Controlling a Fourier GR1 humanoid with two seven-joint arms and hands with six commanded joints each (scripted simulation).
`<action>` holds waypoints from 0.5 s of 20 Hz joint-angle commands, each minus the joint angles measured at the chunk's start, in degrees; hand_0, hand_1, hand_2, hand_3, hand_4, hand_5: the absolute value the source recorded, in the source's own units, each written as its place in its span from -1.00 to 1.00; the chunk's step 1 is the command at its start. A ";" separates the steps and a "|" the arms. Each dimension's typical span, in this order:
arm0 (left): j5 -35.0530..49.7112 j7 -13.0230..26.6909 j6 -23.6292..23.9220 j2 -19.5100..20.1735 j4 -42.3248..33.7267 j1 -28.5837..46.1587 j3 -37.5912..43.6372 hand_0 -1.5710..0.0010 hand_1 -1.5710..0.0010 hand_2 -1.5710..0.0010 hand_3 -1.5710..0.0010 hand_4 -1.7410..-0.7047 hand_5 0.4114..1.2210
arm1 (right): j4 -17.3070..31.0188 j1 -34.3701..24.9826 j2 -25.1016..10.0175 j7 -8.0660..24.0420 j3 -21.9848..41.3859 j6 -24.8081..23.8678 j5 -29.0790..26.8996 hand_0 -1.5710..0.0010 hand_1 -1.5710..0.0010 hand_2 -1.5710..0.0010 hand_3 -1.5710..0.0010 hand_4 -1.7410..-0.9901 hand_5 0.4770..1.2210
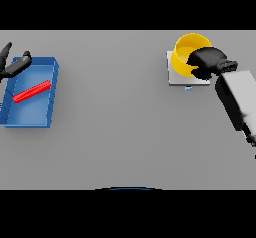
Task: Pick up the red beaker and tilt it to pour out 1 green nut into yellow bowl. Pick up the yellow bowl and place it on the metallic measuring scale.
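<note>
The yellow bowl [184, 57] sits on the pale metallic scale [175, 80] at the far right of the grey table. My right hand [206, 62] is at the bowl's right rim, its fingers curled round that rim and hiding part of it. A red, rod-like object [31, 91] lies at a slant inside the blue tray [52, 89] on the left. My left hand [14, 64] shows at the left edge, over the tray's far corner, fingers spread and holding nothing. No green nut can be made out.
The blue tray is a low-walled bin taking up the table's left side. A small blue mark [188, 88] shows on the scale's front edge. My right forearm [237, 98] slants in from the lower right.
</note>
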 commanded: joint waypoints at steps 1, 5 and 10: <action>-0.24 -0.27 0.11 -0.32 0.06 0.27 -0.35 1.00 1.00 1.00 1.00 0.73 -0.09 | 0.17 -0.19 -0.06 0.42 -0.23 0.12 -0.16 -1.00 -1.00 -0.79 -0.75 -1.00 1.00; -0.18 -0.40 -0.44 0.34 -0.08 -0.35 -0.15 1.00 1.00 1.00 1.00 0.75 -0.10 | -0.14 -0.04 0.16 1.83 -0.77 1.38 -1.03 -0.70 -0.43 -0.28 -0.04 -0.60 0.61; 0.33 -0.66 -0.46 -0.07 0.02 0.26 0.02 1.00 1.00 1.00 1.00 0.75 -0.14 | 0.44 -0.27 0.93 3.19 -2.15 4.14 -2.96 0.38 0.41 0.52 0.59 -0.32 0.04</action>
